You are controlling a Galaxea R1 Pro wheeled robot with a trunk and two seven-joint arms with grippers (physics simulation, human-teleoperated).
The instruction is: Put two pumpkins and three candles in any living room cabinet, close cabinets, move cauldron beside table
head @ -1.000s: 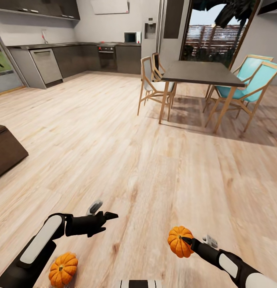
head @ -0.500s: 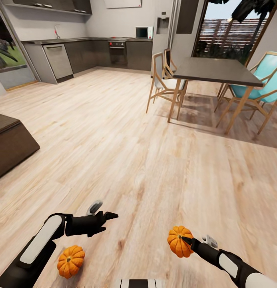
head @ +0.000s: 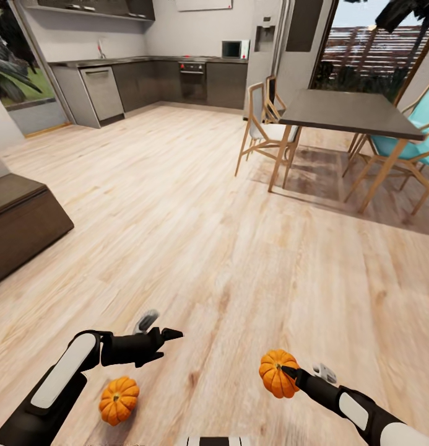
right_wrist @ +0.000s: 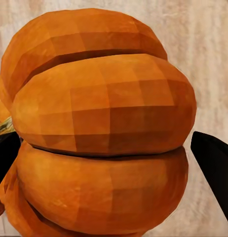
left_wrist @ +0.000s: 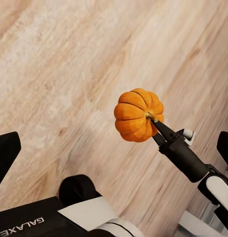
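Ribbed orange pumpkin point(head: 278, 373), faceted and glossy, sits clamped in the right pincer point(head: 287, 371) above pale wood-grain floor point(head: 214, 235). Left pincer point(head: 171, 335) hangs empty, fingers spread; second pumpkin point(head: 119, 400) lies on planks beneath.

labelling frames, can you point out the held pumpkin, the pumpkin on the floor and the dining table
held pumpkin point(head: 275, 373), head view, ribbed side
pumpkin on the floor point(head: 119, 401), head view, top ribs
dining table point(head: 350, 113), head view, dark top

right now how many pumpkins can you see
2: one pumpkin gripped in the right gripper, the other pumpkin on the wooden floor under the left arm.
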